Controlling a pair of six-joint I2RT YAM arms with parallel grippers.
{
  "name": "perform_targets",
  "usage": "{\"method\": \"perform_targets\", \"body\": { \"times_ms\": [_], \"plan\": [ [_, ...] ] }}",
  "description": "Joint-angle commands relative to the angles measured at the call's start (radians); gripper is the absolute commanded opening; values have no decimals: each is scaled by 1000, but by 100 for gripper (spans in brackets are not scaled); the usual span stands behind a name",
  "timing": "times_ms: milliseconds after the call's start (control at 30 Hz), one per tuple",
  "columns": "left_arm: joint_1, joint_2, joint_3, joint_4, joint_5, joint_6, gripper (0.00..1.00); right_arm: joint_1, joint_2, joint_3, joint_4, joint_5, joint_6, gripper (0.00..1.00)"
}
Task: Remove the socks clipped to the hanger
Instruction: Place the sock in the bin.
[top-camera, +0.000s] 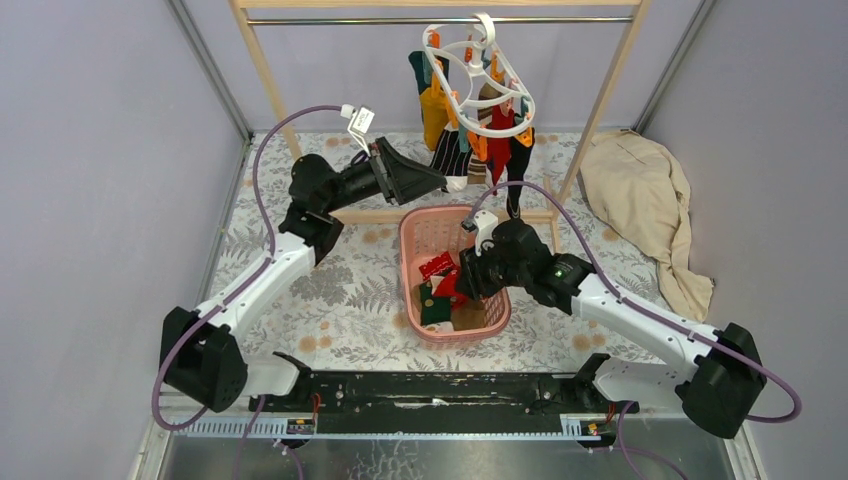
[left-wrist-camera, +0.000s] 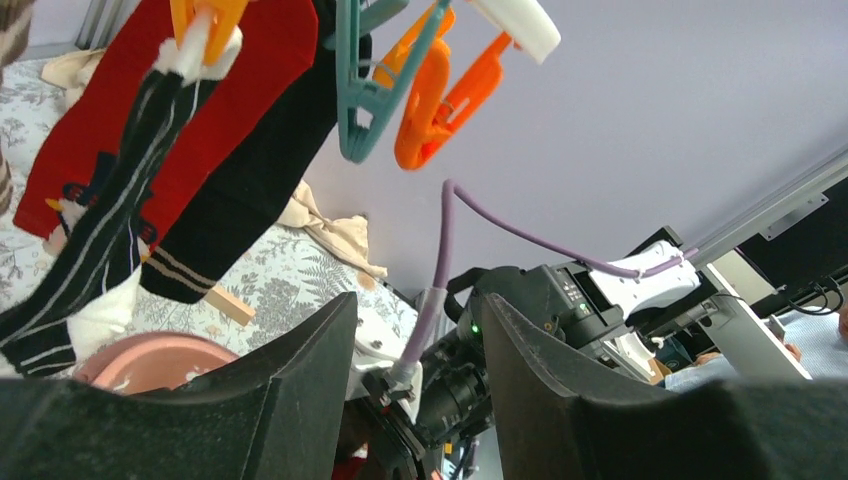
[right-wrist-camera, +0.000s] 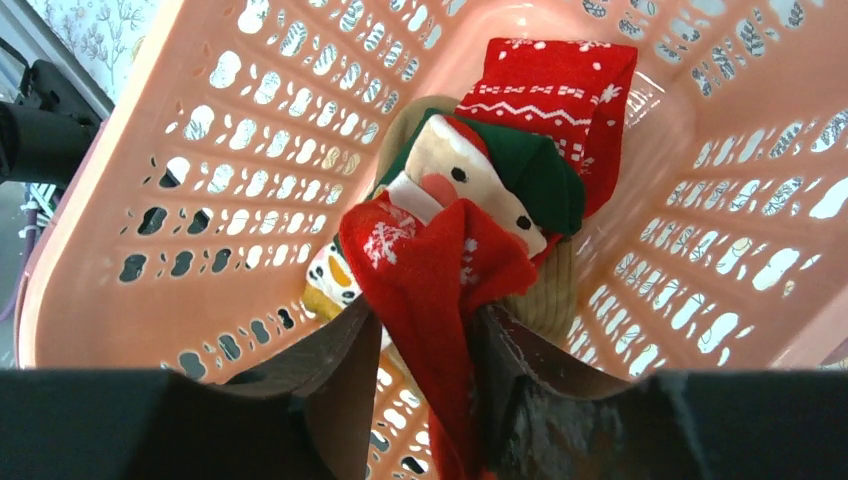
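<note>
Right claw (right-wrist-camera: 425, 315) sits parted around a red sock (right-wrist-camera: 440, 260) in the basket (right-wrist-camera: 230, 170); left claw (left-wrist-camera: 418, 300) gapes open near hanging socks (left-wrist-camera: 260, 60).

wooden rack (top-camera: 266, 75): upright at back | pink laundry basket (top-camera: 408, 262): just before rack | beige garment (top-camera: 640, 195): crumpled, right of rack | floral cover (top-camera: 340, 300): under rack

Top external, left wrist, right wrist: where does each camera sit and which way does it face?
Top external: above, behind the bases, looking down on both arms, white plastic oval hanger, pink plastic basket.
Left wrist: faces sideways past black left fingers, hanging socks at upper left.
Right wrist: faces down into basket, red sock between right fingers.
All share the basket.
</note>
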Motion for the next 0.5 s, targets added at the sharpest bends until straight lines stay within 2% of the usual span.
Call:
{"method": "perform_targets", "body": {
  "times_ms": [0,333,467],
  "plan": [
    [-8,-65,-50,-35,-25,41,56,-6,0,2,35,45,16,48],
    [-8,-130,-95,-82,-34,62,56,-6,-76,42,17,-7,20,60],
    [-8,-142,-93,-93,-37,66,56,-5,-115,60,15,-43,22,72]
  ]
}}
